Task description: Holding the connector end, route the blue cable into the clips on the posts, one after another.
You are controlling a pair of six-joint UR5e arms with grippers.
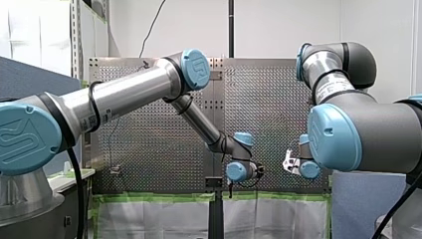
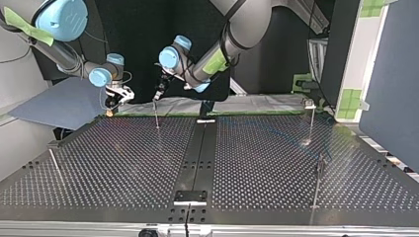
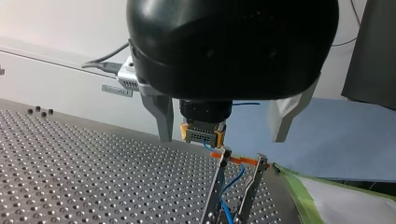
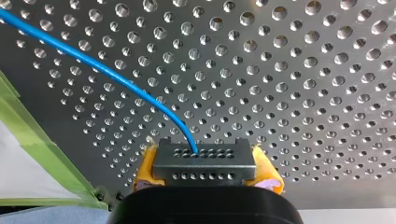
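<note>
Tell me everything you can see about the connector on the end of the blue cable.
The connector is a small dark grey rectangular block, plastic by its look, with two rows of small round holes across its face. It sits level, clamped at its two short ends between the yellow pads of my right end effector. It is held clear of the perforated table. The blue cable leaves a hole in the upper row and curves away over the table.

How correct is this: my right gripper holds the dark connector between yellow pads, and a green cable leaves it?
Only the colour is wrong. The right wrist view shows my right gripper holding the dark connector between yellow pads, and a blue cable, not green, leaves it.
</note>
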